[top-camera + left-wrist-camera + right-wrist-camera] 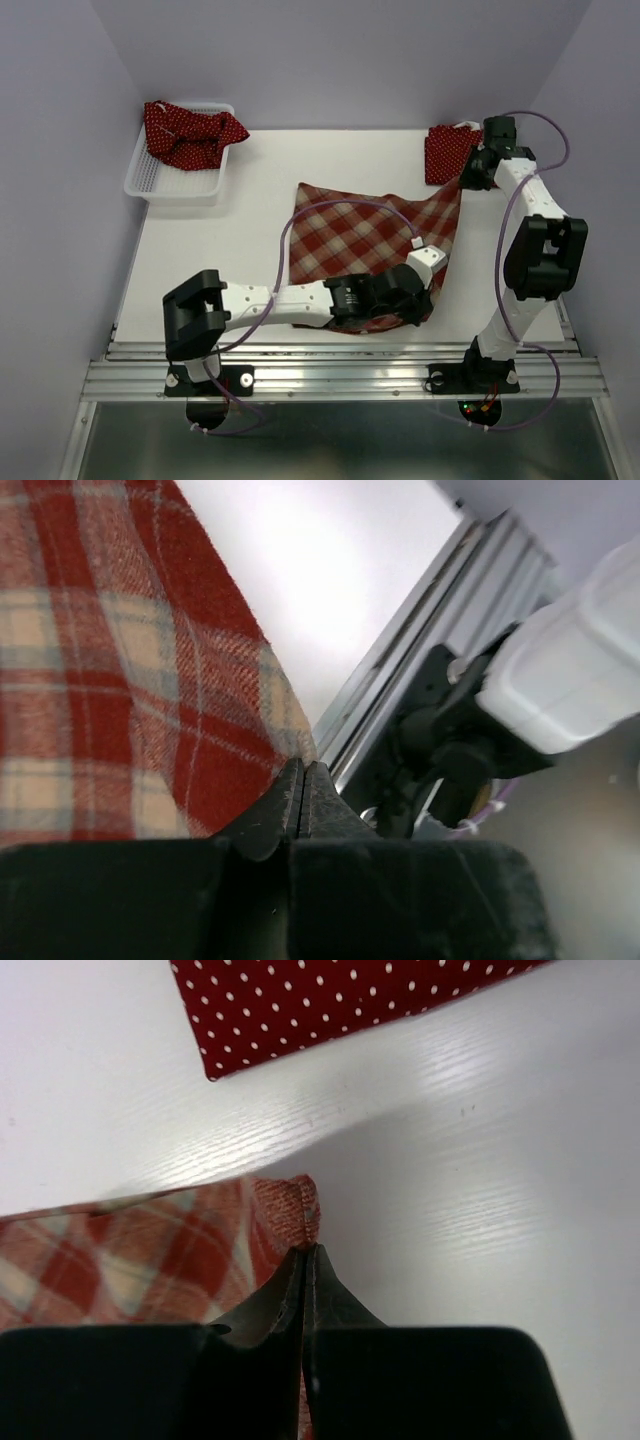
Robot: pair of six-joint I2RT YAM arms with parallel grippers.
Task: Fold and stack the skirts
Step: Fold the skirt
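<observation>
Plaid skirt (pixel 350 240) lies spread mid-table, pinched at both right-hand corners.
Left gripper (pixel 303 780) is closed tight on the near corner and right gripper (pixel 305 1255) on the far one, near the folded polka-dot skirt (pixel 445 150). Best to lift both corners level, with the edge taut, and lay it squarely over the left edge.

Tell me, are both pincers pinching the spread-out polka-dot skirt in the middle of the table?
No. The skirt spread in the middle is the plaid skirt, not a polka-dot one. The left pincer and the right pincer are both shut on its edge, as the two wrist views show.
</observation>
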